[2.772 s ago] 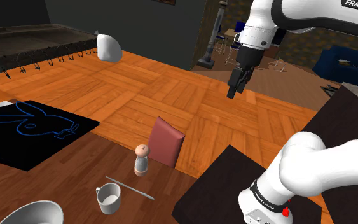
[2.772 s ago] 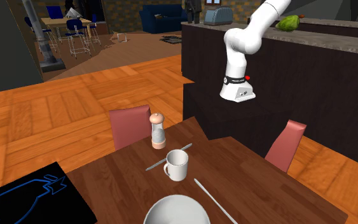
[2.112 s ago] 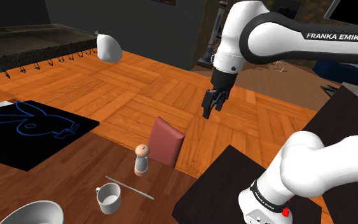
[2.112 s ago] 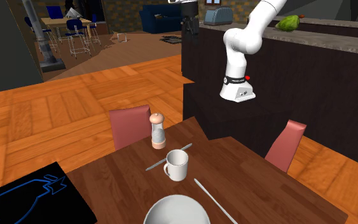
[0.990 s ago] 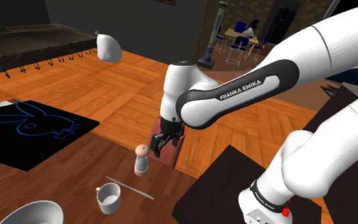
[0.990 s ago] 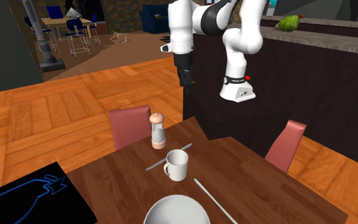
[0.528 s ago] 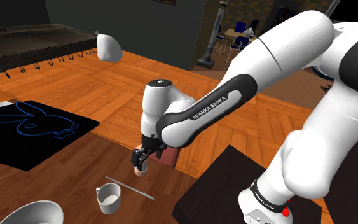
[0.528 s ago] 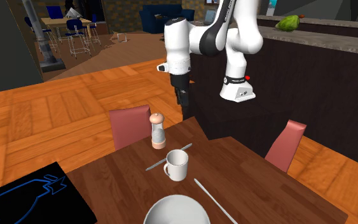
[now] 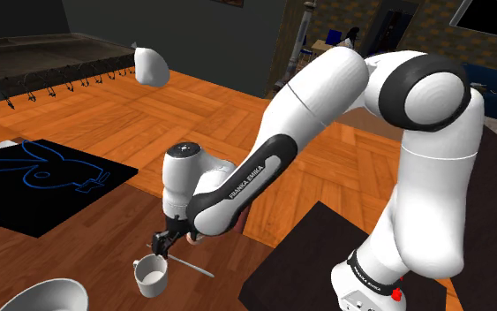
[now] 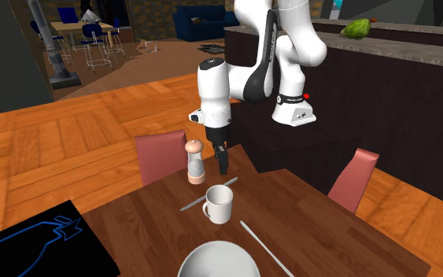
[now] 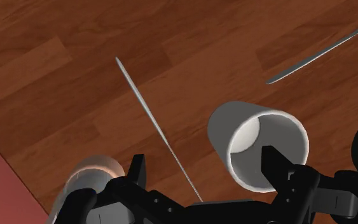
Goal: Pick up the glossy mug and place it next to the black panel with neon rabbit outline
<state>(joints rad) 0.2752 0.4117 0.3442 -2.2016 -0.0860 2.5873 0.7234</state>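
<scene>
Gripper point(image 9: 161, 244) hovering just over one white mug point(image 9: 152, 276), fingers point(image 11: 138, 169) standing apart.
Mug is sitting on the table point(image 10: 330, 228) between one pepper mill point(image 10: 195, 161) and one bowl point(image 10: 219, 264), two thin utensils point(image 11: 155, 130) lying beside it, one black rabbit panel point(image 9: 43, 181) at the shoulder view's left; arm point(image 9: 326, 97) is reading FRANKA EMIKA.

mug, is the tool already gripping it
No, in the second exterior view the tool hangs above the mug, with a clear gap between them.
</scene>
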